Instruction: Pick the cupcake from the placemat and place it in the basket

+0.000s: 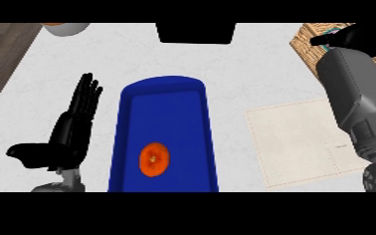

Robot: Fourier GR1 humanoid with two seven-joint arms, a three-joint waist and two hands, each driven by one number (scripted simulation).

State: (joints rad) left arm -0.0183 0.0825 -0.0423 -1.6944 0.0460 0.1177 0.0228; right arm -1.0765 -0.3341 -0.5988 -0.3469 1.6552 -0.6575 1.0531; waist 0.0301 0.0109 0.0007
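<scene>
Right side first, because that's where I lose things. My black right hand (339, 36) is up in the far right corner, over the woven tan wicker basket (307, 44), and the frame's edge cuts both of them. The hand is one dark shape; whether it's open, closed or gripping anything, I cannot tell. The thick grey right forearm (351, 97) runs down the right edge and covers the right margin of the pale beige square cloth placemat (297, 144).

The cupcake: I can't find it. The part of the placemat I can see is bare cloth, and what shows of the basket is weave and a small teal sliver by the hand. So its look, its long axis and which way it faces are unreadable from here.

My black left hand (70, 129) rests at the left, open, fingers straight and pointing away up the white marbled counter (249, 69), thumb out to the side.

In the middle is a long deep-blue plastic tray (121, 134), running lengthwise away from me, near end cut off. A flat round orange piece (154, 159) lies in it. Farther back sit a black boxy object (196, 32) and a grey rounded bowl (67, 28), both clipped.
</scene>
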